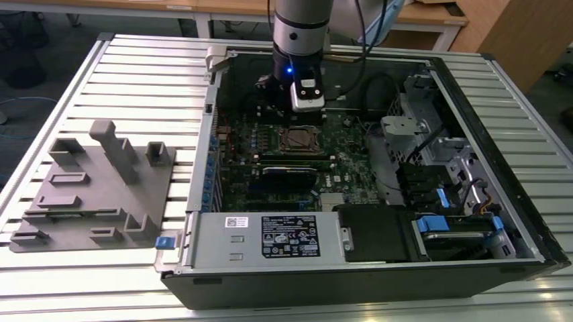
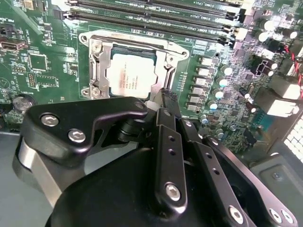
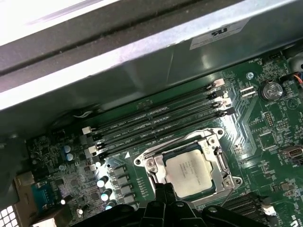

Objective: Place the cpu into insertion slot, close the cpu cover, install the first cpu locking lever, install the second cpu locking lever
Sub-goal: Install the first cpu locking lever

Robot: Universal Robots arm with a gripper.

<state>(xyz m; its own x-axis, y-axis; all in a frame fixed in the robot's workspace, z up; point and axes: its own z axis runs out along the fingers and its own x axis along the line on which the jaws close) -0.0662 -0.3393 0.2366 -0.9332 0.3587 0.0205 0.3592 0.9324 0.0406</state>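
Note:
The cpu (image 2: 130, 75) lies flat in the insertion slot (image 1: 283, 139) on the green board, its silver top showing through the cut-out of the cpu cover (image 2: 97, 71). The cover lies down around the chip; in the first wrist view the cpu (image 3: 189, 172) and cover (image 3: 220, 163) look the same. A thin metal lever (image 2: 142, 43) runs along one side of the frame. My gripper (image 2: 163, 94) hangs just above the socket's edge, its black fingers closed together with nothing between them. From outside, the gripper (image 1: 302, 111) stands over the socket inside the open case.
Long black memory slots (image 3: 156, 120) run beside the socket, next to a row of capacitors (image 2: 206, 80). The case wall (image 3: 142, 56) rises close behind. In the exterior view, a grey fixture (image 1: 98, 188) lies on the left, and the power supply (image 1: 268, 235) and drive bays (image 1: 457, 228) sit at the front.

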